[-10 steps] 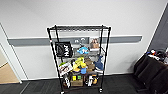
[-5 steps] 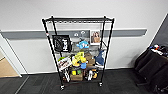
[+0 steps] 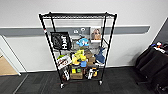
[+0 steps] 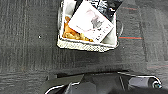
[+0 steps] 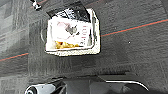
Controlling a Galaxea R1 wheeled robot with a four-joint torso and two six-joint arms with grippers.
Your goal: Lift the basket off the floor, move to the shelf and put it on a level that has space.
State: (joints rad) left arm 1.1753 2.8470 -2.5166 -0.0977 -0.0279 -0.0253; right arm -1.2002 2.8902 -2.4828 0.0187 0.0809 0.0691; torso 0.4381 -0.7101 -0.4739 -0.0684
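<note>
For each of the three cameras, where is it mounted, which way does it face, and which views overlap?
Head view: high on the robot, facing forward and down at the shelf against a white wall.
Left wrist view: on the left arm, looking down at the basket on the floor; a dark part of the robot shows in front.
Right wrist view: on the right arm, also looking down.
Both wrist views share the basket.

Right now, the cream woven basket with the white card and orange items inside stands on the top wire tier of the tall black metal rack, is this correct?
Not correct. The cream woven basket stands on the dark carpet floor, as both wrist views show. In the head view the top wire tier of the tall black metal rack holds nothing. The white card and orange items are inside.
</note>
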